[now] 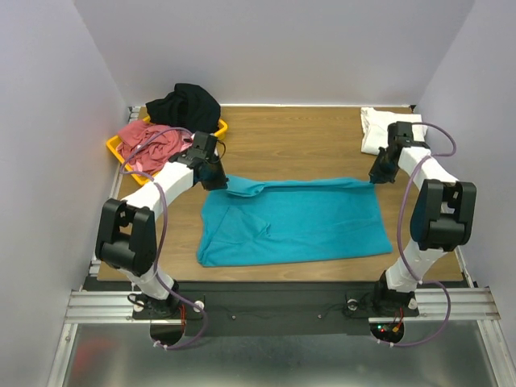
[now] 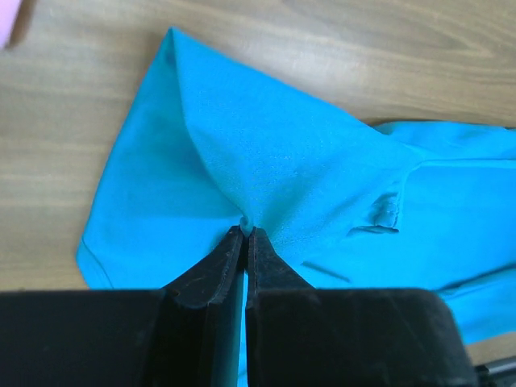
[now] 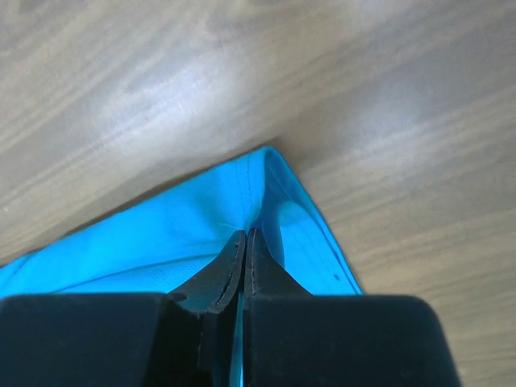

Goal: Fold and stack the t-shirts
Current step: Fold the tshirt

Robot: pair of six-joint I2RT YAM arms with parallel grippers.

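Observation:
The teal t-shirt [image 1: 294,222] lies spread across the middle of the wooden table. My left gripper [image 1: 216,179] is shut on its far left part, pinching a fold of cloth [image 2: 266,177] at the fingertips [image 2: 260,242]. My right gripper [image 1: 376,176] is shut on the far right corner of the shirt [image 3: 266,201]. The far edge is lifted and stretched between the two grippers. The black shirt [image 1: 184,103] and the dusty red shirt [image 1: 149,141] lie heaped at the back left. The white shirt [image 1: 379,127] lies at the back right. A pink scrap [image 2: 8,20] shows in the left wrist view.
A yellow plastic tray [image 1: 115,148] holds the red and black shirts at the back left corner. Grey walls close in the table on three sides. Bare wood [image 1: 290,137] shows behind the teal shirt.

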